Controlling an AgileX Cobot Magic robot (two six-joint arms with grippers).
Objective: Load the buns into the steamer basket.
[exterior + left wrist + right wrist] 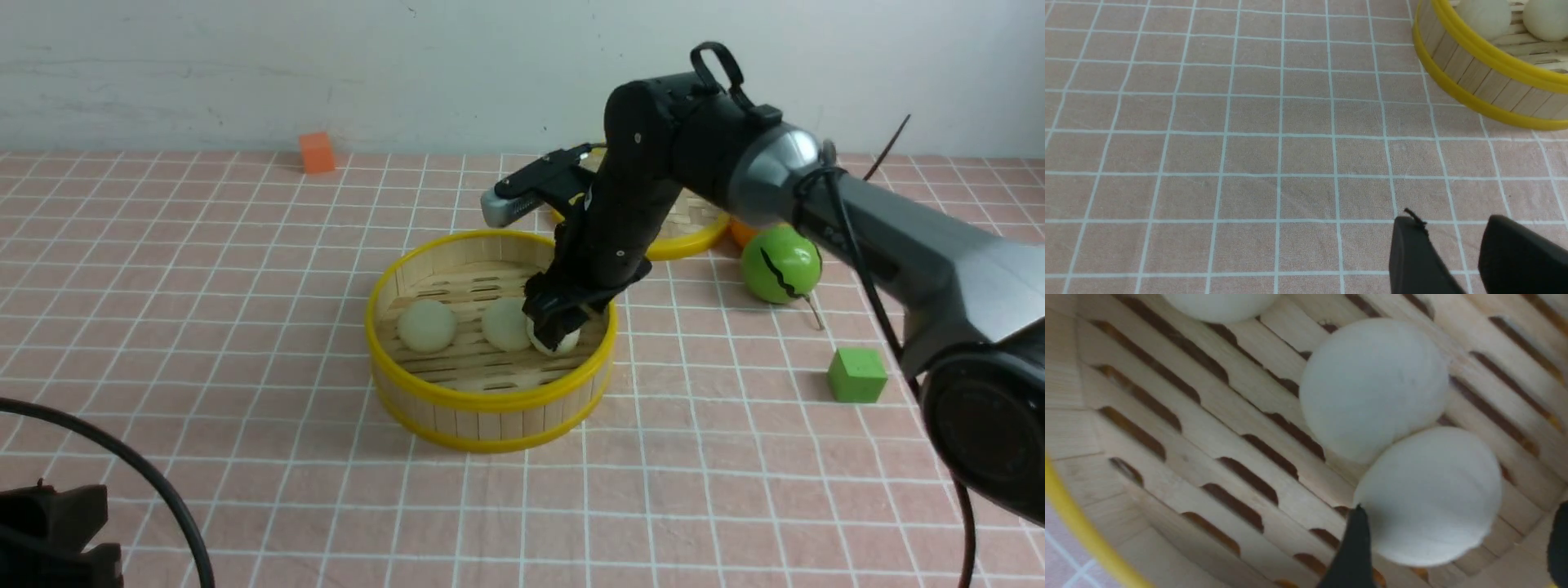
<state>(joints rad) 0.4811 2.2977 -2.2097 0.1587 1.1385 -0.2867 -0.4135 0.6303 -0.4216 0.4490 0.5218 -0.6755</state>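
Front view gives you the whole worktop: the steamer basket (490,402) sits near its middle on the pink checked cloth (245,269). All three buns lie on its slatted floor: a first bun (426,325) toward the robot's left, a second bun (504,323) at the centre, and a third bun (565,340) touching the second and half hidden under your right gripper (555,325). Right wrist view settles what the front cannot: the black fingers (1351,551) stand spread either side of that third bun, one tip at its edge, the other clear of it. Left wrist view shows your left gripper (1451,228) over bare cloth well away from the basket, parted, with nothing between. A green ball (781,264) and a green cube (856,375) lie toward the right edge.
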